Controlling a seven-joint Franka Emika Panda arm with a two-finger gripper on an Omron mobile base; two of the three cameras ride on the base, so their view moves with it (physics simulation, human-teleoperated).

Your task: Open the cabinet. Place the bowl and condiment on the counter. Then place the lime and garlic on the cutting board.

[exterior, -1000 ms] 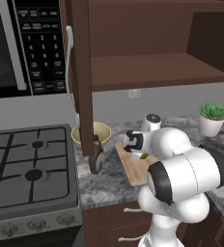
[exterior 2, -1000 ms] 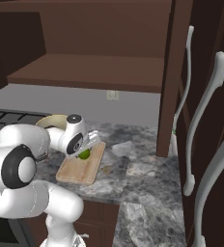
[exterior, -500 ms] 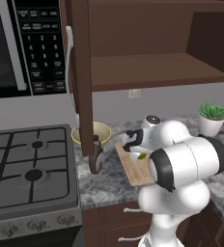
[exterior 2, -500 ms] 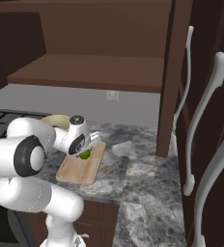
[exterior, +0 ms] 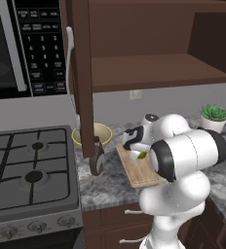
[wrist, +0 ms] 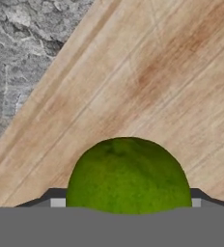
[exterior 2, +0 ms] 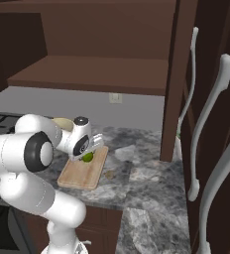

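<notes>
The gripper (exterior 2: 87, 155) hangs low over the board (exterior 2: 83, 168), a pale wooden slab with long grain lying on the mottled grey stone counter (exterior 2: 146, 183). A round, finely pitted green lime (wrist: 128, 176) sits between the fingers, which stand wide on either side of it; whether they press its skin or it rests free on the wood, I cannot tell. From the left it peeks out as a green sliver (exterior: 142, 155) under the white wrist. A shallow cream bowl (exterior: 104, 132) and a dark, narrow-necked bottle (exterior: 99, 158) stand near the board's stove-side end. A small brownish lump (exterior 2: 109, 174) lies just beside the board.
</notes>
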